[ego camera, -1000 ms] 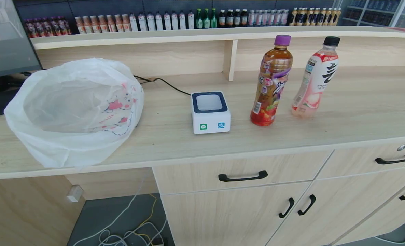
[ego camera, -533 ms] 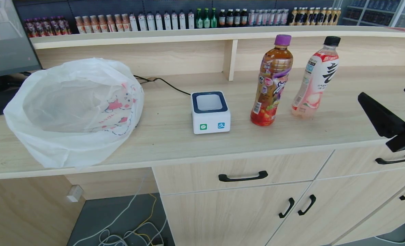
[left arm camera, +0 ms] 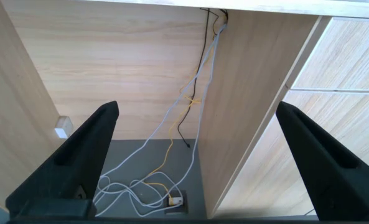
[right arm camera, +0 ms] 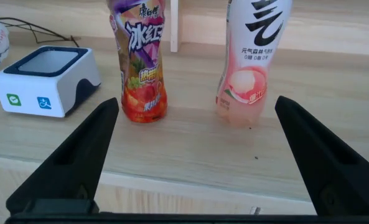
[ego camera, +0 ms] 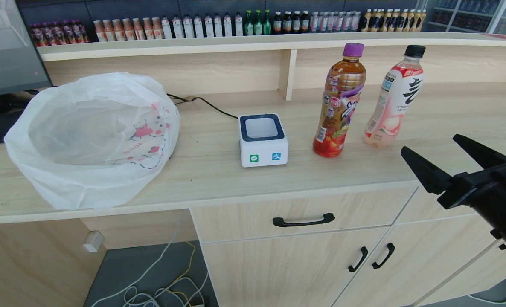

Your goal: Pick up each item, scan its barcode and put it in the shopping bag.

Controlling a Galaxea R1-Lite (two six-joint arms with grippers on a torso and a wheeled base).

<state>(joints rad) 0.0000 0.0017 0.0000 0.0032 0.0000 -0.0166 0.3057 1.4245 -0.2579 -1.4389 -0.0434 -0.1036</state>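
The left gripper (left arm camera: pixel 196 112) is hanging below counter level with its jaws spread wide, facing a cabinet side panel and loose cables (left arm camera: pixel 153 180) on the floor; it is holding nothing. In the head view, the shopping bag (ego camera: pixel 91 136) is sitting at the left of the frame on the counter (ego camera: pixel 219 179), with its mouth open and facing upward. The scanner (ego camera: pixel 263 138) is resting at the centre of the frame, well apart from the bag, with its reading window facing up. Right of centre, the purple-capped tea bottle (ego camera: pixel 339 102) is standing upright near the scanner, and the black-capped peach bottle (ego camera: pixel 394 98) is standing upright just beside it, farther right. At the lower right of the frame, the right gripper (ego camera: pixel 431 144) is hovering in front of the counter edge with its jaws spread and empty, pointing toward the two bottles and touching neither. Task progress is judged to be at the start: both bottles are standing on the counter, so neither appears to be scanned or bagged. Remaining work is judged to be the full cycle for each bottle: grasping it, presenting its barcode to the scanner window, and placing it in the bag.
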